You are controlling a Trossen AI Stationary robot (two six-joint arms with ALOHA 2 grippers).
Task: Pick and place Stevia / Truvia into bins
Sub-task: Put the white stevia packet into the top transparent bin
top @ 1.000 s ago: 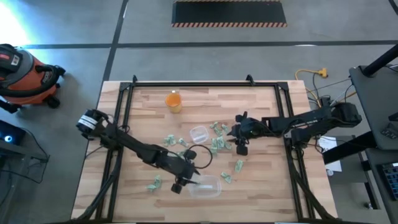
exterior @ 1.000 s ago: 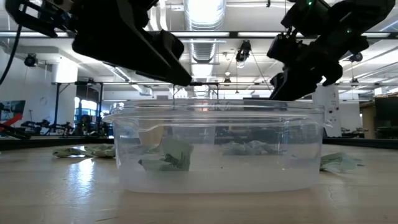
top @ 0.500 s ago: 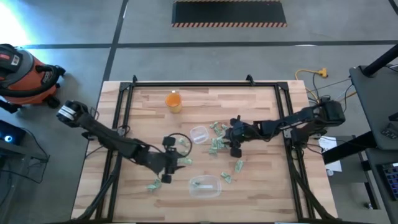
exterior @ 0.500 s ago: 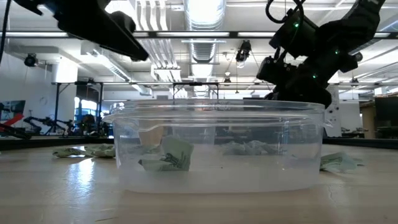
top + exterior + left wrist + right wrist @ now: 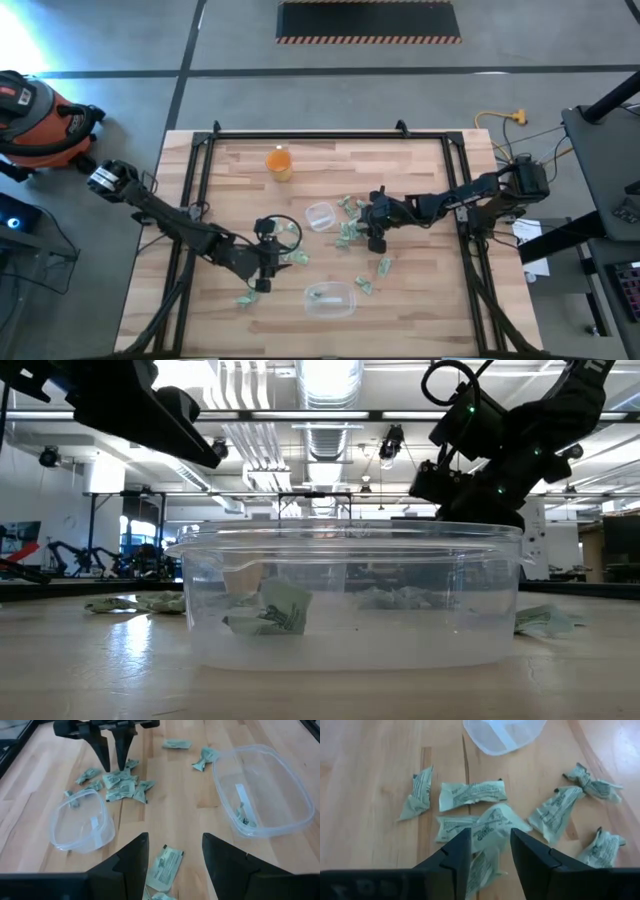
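Observation:
Pale green-and-white sachets (image 5: 350, 230) lie loose on the wooden table around two clear bins, a small round cup (image 5: 320, 215) and a larger tub (image 5: 330, 298). One sachet (image 5: 242, 815) lies on the tub's floor. My left gripper (image 5: 262, 278) hovers open to the tub's left, and a flat sachet (image 5: 167, 865) on the table shows between its fingers (image 5: 130, 865). My right gripper (image 5: 490, 852) is low over a cluster of sachets (image 5: 475, 827) to the right of the round cup. Its fingers stand slightly apart, astride one sachet. My right gripper slants down from the table's right side. Its fingertips (image 5: 114, 767) reach down to the sachet cluster (image 5: 120, 787). I cannot tell whether they touch a sachet.
An orange cup (image 5: 279, 162) stands near the far edge. A black frame (image 5: 205, 180) runs along the table's left, far and right sides. More sachets lie right of the tub (image 5: 383, 266) and near the front left (image 5: 247, 297).
My left gripper has drawn back from above the tub toward the table's left and risen a little, still open. My right gripper has sunk toward the sachet cluster and shifted slightly toward the round cup. The sachet in the tub has stayed in place.

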